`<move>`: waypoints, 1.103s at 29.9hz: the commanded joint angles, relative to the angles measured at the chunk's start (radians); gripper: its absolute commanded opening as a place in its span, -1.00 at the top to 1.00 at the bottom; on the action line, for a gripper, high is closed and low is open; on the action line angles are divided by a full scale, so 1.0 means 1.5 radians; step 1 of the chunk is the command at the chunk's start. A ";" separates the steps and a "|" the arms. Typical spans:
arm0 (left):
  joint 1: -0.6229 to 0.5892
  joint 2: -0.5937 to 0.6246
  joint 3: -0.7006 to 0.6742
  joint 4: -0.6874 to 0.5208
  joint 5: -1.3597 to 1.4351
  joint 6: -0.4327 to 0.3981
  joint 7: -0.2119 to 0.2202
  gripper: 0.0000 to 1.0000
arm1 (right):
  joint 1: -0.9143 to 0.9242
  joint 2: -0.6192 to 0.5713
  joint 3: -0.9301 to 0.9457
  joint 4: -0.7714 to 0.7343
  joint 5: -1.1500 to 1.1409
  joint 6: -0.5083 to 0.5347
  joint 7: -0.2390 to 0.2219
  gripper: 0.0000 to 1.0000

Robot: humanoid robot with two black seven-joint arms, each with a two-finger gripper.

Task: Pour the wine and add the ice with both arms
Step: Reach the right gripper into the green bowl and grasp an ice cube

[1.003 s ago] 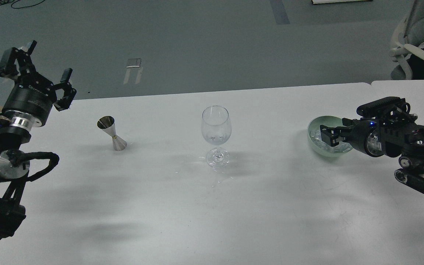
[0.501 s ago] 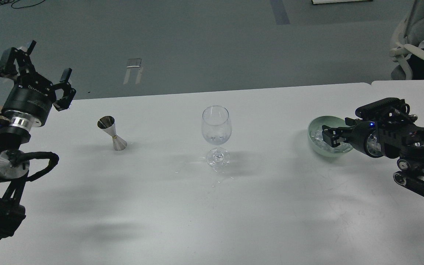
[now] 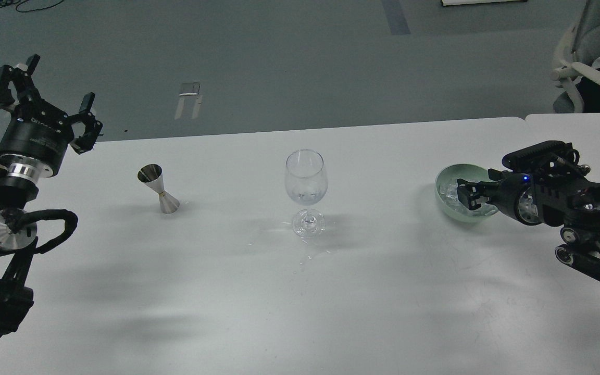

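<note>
A clear wine glass (image 3: 305,182) stands upright at the table's middle; a little clear wine (image 3: 305,197) shows faintly at the bottom of its bowl. A steel jigger (image 3: 158,188) stands left of it. A pale green bowl (image 3: 448,177) at the right holds clear ice cubes (image 3: 452,191). My right gripper (image 3: 466,197) reaches into the bowl among the ice; its fingers are dark and I cannot tell them apart. My left gripper (image 3: 39,99) is open and empty, raised above the table's far left edge, well left of the jigger.
The white table (image 3: 300,291) meets a second table (image 3: 581,125) at the far right. An office chair (image 3: 591,62) stands behind it. Small droplets (image 3: 310,256) lie in front of the glass foot.
My left gripper has moved slightly left and up, away from the jigger. My right gripper has shifted a little within the bowl.
</note>
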 commanded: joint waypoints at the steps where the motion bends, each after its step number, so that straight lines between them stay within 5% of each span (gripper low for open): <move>1: 0.002 0.001 0.000 0.002 0.000 0.000 0.000 -0.96 | 0.000 -0.004 0.001 0.001 0.001 0.005 -0.001 0.01; 3: 0.001 0.001 0.000 0.001 0.000 0.000 0.000 -0.96 | 0.000 -0.004 0.001 0.003 0.001 0.005 -0.001 0.02; 7: 0.002 0.001 0.000 0.001 0.000 0.000 0.000 -0.96 | 0.000 -0.007 0.006 0.003 0.002 0.004 -0.001 0.50; 12: 0.003 0.001 0.000 0.001 0.000 0.000 0.000 -0.96 | -0.001 -0.013 0.008 0.014 0.005 0.005 -0.001 0.63; 33: 0.005 0.005 -0.001 0.001 -0.002 0.000 -0.001 -0.96 | -0.013 -0.024 0.058 0.050 0.006 0.002 0.006 0.74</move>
